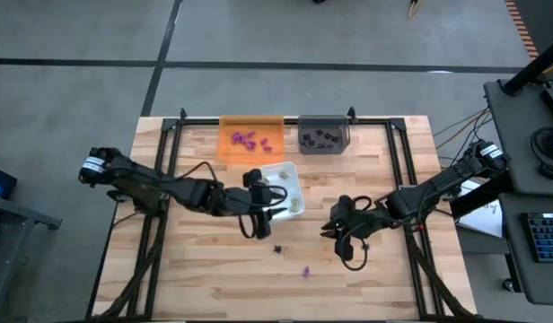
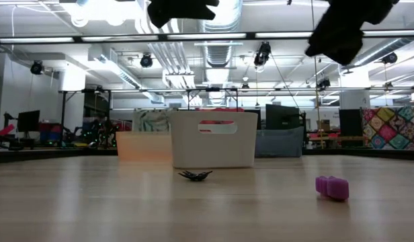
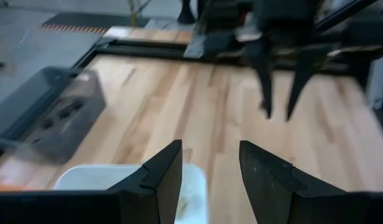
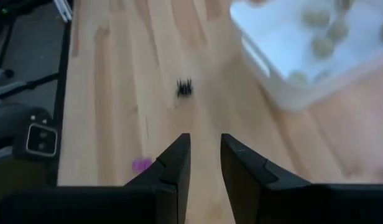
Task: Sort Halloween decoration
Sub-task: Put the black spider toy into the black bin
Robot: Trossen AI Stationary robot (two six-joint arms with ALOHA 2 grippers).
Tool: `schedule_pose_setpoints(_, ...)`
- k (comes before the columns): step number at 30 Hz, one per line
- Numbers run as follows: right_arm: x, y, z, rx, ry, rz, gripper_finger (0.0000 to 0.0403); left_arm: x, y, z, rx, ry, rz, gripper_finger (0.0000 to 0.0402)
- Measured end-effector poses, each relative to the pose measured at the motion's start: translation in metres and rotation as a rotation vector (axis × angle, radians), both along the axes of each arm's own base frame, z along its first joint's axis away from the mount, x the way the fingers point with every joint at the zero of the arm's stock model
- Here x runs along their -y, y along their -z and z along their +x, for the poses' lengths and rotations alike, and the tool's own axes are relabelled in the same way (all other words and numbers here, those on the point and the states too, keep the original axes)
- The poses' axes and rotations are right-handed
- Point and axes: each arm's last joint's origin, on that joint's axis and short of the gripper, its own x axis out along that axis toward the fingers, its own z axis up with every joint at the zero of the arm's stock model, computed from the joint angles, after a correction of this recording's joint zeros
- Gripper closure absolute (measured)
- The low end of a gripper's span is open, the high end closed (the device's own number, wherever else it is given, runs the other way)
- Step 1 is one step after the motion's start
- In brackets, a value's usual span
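Measured from the white tray (image 1: 278,170), most of the Halloween decoration is already binned. Several pale beige pieces (image 1: 294,205) lie inside it, spread about. Purple pieces (image 1: 248,139) lie scattered in the orange tray just behind it, and black pieces (image 1: 320,136) in the grey tray beside that. Three remain loose on the wood: in front of it a black spider (image 1: 277,248), flat with legs splayed, and farther out a purple piece (image 1: 306,270), and by the right gripper another black spider.

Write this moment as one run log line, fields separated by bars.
left gripper: open, empty, over white tray | right gripper: open, empty, above table | loose on table: two black pieces, purple piece
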Motion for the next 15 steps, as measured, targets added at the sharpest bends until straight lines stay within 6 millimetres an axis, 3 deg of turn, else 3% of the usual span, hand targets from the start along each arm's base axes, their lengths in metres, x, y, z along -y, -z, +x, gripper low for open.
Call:
schedule_pose_setpoints(6, 0.0, 0.007, -0.006, -0.124, 0.025, 0.111, 0.0326, 0.016, 0.009, -0.002, 0.094, 0.059, -0.009, 0.0261)
schedule_pose_setpoints(15, -0.006, 0.02, -0.003, -0.241, -0.007, 0.215, 0.0326, 0.036, 0.02, -0.004, 0.07, 0.116, -0.003, 0.0261)
